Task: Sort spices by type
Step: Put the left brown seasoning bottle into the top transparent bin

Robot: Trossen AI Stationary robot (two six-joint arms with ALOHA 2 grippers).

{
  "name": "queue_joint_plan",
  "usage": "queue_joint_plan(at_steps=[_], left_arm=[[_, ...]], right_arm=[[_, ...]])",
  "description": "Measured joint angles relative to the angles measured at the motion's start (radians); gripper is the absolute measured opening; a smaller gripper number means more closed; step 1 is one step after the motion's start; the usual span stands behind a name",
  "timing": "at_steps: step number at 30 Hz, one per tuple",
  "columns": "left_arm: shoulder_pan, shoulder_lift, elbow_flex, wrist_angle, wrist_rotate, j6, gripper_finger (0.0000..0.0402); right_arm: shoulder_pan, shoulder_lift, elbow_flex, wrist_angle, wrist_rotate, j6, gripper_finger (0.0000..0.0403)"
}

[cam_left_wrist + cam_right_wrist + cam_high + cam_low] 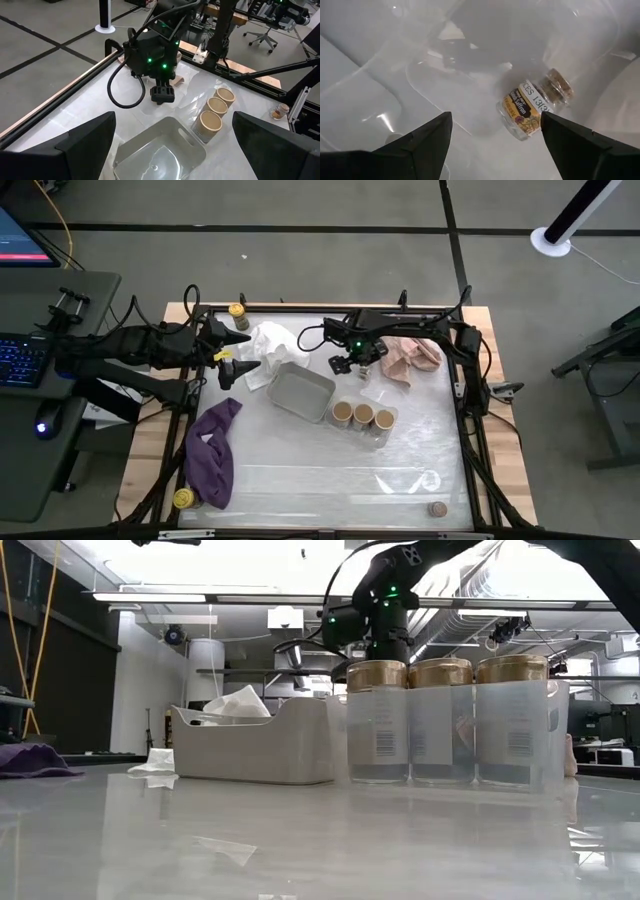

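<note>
The right gripper (pixel 366 364) hangs open and empty over the table's far middle, just beyond the three tan-topped jars (pixel 363 416). Right beneath it a tiny cork-stoppered jar (pixel 536 103) lies on its side, seemingly slanted across the gap between the fingers. The left gripper (pixel 235 356), wide open, waits farther off at the far left.

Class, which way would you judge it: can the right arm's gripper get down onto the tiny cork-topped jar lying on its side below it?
Probably yes. The right gripper hangs open above the tiny cork-topped jar, which lies alone on the clear table cover, with nothing between the fingers and it.
</note>
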Motion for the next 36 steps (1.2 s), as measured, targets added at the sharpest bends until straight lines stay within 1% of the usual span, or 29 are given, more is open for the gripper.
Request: queue_joint_plan(at_steps=[4,8,14,19,24,28,30,33,36], left_arm=[[0.000,0.000,0.000,0.000,0.000,0.001,0.0388],[0.000,0.000,0.000,0.000,0.000,0.001,0.0388],[0.000,0.000,0.000,0.000,0.000,0.001,0.0388],[0.000,0.000,0.000,0.000,0.000,0.002,0.0388],[0.000,0.000,0.000,0.000,0.000,0.012,0.0388],[0.000,0.000,0.000,0.000,0.000,0.012,0.0388],[0.000,0.000,0.000,0.001,0.000,0.011,0.0388],[0.000,0.000,0.000,0.001,0.000,0.006,0.0388],[0.000,0.000,0.000,0.001,0.000,-0.017,0.0388]], right_arm=[[0.006,0.000,-0.001,-0.025,0.010,0.043,0.0298],[0.009,0.001,-0.046,-0.014,0.020,0.130,0.0298],[0.008,0.002,-0.117,0.076,0.014,0.184,0.0298],[0.007,0.002,-0.118,0.126,0.022,0.065,0.0298],[-0.001,0.002,-0.118,0.122,0.011,0.019,0.0298],[0.001,0.002,-0.118,0.132,0.005,-0.067,0.0298],[0.002,0.002,-0.118,0.149,0.025,-0.105,0.0298],[0.001,0.002,-0.118,0.149,0.054,-0.132,0.0298],[-0.002,0.002,-0.118,0.150,0.054,-0.133,0.0298]])
